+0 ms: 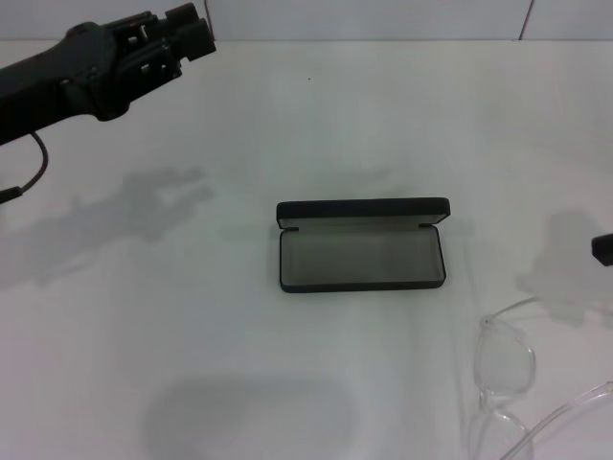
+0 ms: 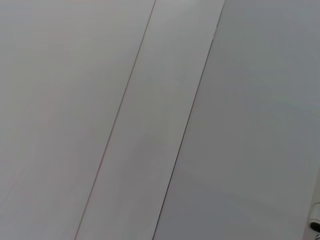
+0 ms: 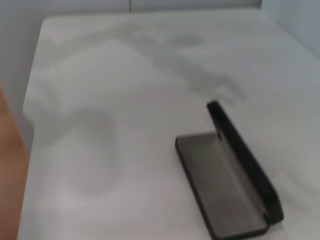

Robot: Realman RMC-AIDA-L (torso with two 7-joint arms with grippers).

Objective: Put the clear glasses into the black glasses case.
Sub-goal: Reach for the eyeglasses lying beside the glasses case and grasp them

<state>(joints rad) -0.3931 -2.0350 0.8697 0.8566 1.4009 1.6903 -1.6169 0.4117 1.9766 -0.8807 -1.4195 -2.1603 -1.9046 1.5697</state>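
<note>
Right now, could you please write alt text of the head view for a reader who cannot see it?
An open, empty black glasses case lies in the middle of a white table, its lid standing up at the far side. The clear glasses lie on the table nearer the robot, to its right. The left gripper hangs high at the far left; the right gripper barely shows at the right edge.

Clear glasses (image 1: 522, 383) run off the head view's bottom-right corner: one lens, part of the other and parts of both temple arms show, rest cropped. Right gripper (image 1: 603, 248) is just a dark sliver at the right edge, fingers out of frame. Left gripper (image 1: 188, 27) just inside top edge, finger state unreadable.
</note>
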